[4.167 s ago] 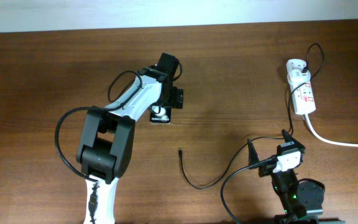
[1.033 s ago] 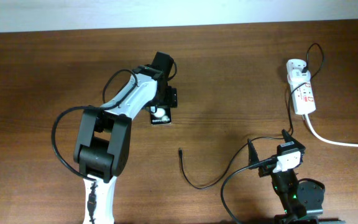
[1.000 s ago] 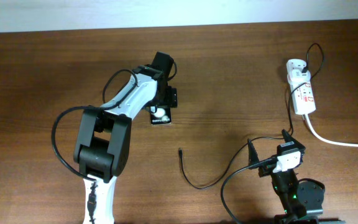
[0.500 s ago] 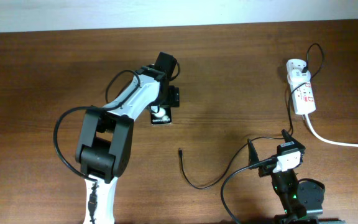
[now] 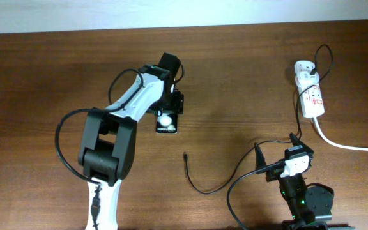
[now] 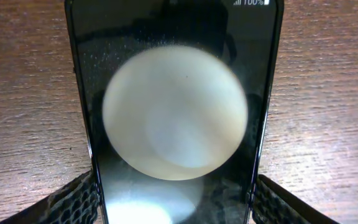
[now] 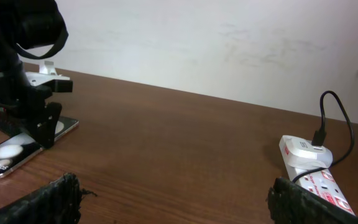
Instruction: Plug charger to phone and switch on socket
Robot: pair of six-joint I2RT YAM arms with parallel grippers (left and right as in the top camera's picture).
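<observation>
Wood table (image 6: 23,93); wrist view shows left hand (image 6: 176,200) flanking phone (image 6: 176,93), perhaps gripping.

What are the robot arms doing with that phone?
The left gripper is clamped on the two long sides of the phone, which lies flat on the table. The right gripper is open and holds nothing. The charger cable lies loose on the table, and its tip is not in the phone yet. The power strip sits off to the right, with the charger and its cable plugged into it.
</observation>
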